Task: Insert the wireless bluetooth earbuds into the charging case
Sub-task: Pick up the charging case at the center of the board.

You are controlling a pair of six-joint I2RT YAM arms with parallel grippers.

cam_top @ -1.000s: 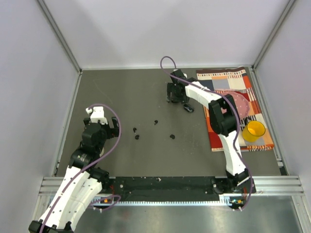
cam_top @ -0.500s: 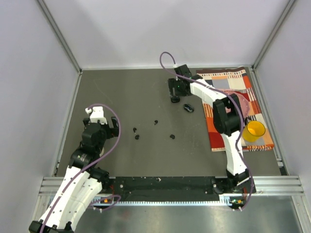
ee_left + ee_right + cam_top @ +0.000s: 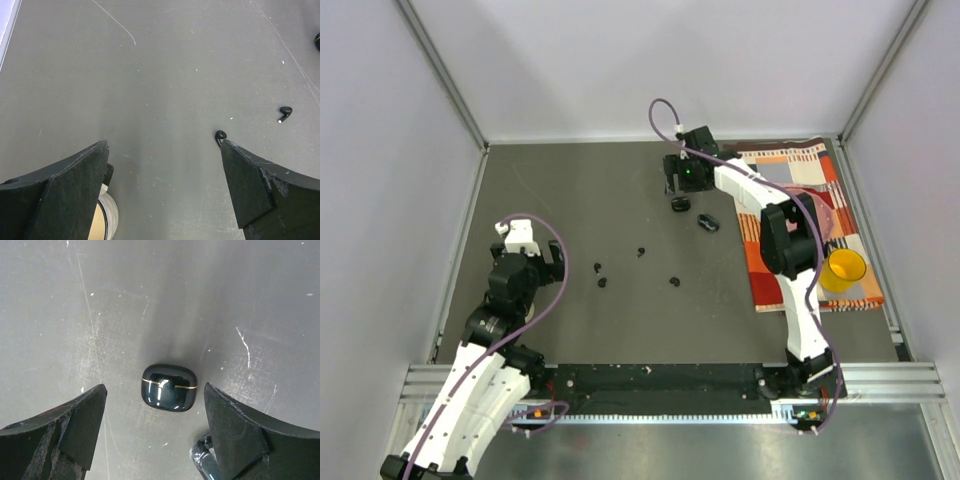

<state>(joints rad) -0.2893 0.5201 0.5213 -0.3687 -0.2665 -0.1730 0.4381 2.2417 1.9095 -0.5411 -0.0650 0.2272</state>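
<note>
The right jaws are hanging open and empty over the far middle of the worktop (image 3: 570, 190). They are straddling a closed case (image 3: 169, 387) that is lying flat between the two fingers, touching neither. The left jaws are gaping at their widest, also empty, high over the near left of the worktop. The four earbuds (image 3: 603, 282) are lying loose on the bare surface between the arms, well apart from the case. The nearest earbud (image 3: 220, 135) is sitting just beside the right finger of the left jaws.

The right arm seems to be lining up a pick of the case. No earbud is seated, so the task is looking barely begun.

To do this well, the jaws should be centring first, because the case is sitting nearer the right finger than the left. A second case (image 3: 201, 462) is lying close by that finger's tip, and a straight descent is risking a knock against it. The shell is looking glossy and rounded, so a slow squeeze low on its sides, below the gold seam, is likely the safer grip. That would also be leaving the lid free for opening.
</note>
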